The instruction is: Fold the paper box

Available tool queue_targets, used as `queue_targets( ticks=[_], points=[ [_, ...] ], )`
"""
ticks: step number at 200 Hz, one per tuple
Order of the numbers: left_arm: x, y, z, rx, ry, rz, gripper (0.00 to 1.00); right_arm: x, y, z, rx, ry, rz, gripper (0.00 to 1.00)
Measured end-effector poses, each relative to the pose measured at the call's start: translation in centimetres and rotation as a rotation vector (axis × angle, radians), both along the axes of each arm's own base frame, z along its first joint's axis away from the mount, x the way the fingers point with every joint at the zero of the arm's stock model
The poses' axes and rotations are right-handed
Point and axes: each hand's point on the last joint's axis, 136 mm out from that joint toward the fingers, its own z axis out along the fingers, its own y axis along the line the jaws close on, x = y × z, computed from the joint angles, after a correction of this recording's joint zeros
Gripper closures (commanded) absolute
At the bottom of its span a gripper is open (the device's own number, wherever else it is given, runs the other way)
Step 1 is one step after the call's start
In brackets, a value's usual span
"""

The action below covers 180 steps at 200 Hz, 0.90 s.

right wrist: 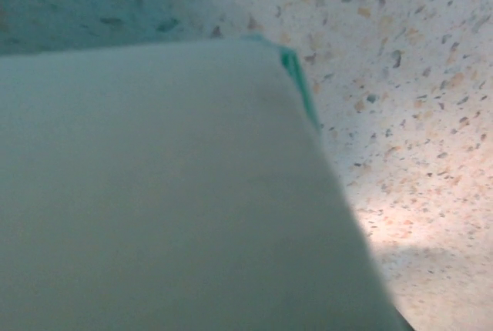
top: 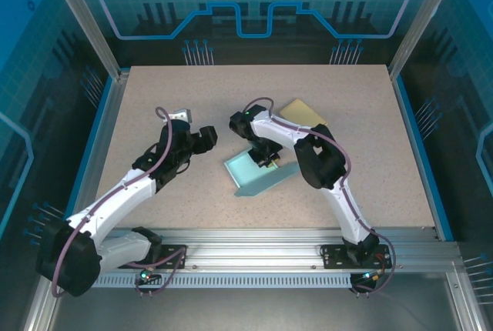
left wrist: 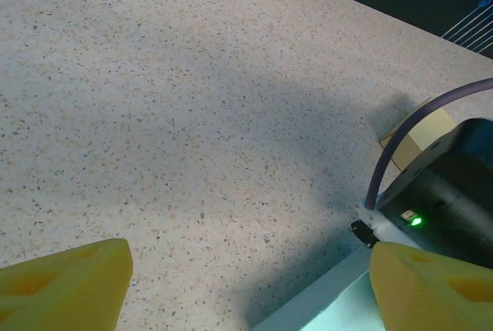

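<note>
The speckled table [top: 362, 154] carries the teal paper box [top: 254, 175] at its middle, partly folded. A tan sheet [top: 303, 112] lies behind it. The right gripper [top: 264, 157] sits on the box, fingers closed. The left gripper [top: 208, 138] hovers just left of it, its yellow fingers [left wrist: 69, 289] spread wide and empty.

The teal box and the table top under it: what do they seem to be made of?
Teal box: thin card or stiff paper, matt; it lies in flat panels with sharp creases. Table top: probably laminate or composite, matt beige with fine dark speckles; the pictures leave open which.
</note>
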Motion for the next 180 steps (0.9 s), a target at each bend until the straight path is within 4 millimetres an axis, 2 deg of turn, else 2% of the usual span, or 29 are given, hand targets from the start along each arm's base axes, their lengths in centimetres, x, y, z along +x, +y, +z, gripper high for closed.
queue_targets(
  ticks=[30,49,69,81,93,121,140,180],
  points=[
    [0.1,0.3,0.0,0.007,-0.001,0.004,0.18,-0.3,-1.4,-0.2,-0.105,0.046,0.066,1.0],
    [0.1,0.3,0.0,0.008,-0.001,0.003,0.18,-0.2,-1.4,-0.1,-0.119,0.066,0.128,1.0],
    [0.1,0.3,-0.1,0.009,-0.001,0.005,0.18,0.2,-1.1,-0.1,-0.13,0.083,0.217,0.87],
    [0.1,0.5,-0.2,0.01,0.001,0.007,0.18,0.8,-0.7,-0.1,-0.133,0.081,0.266,0.75],
    [0.1,0.6,-0.2,0.01,0.003,0.011,0.18,1.8,-0.2,0.1,-0.147,0.06,0.314,0.62],
    [0.2,0.8,-0.3,0.009,0.005,0.016,0.18,4.8,1.4,0.9,-0.13,-0.047,0.366,0.42],
    [0.0,0.9,-0.6,0.007,0.013,0.013,0.18,6.2,2.4,1.2,-0.102,-0.102,0.387,0.35],
    [-0.2,1.1,-1.5,0.01,0.033,0.015,0.2,7.1,3.6,1.9,-0.071,-0.151,0.408,0.3]
  ],
)
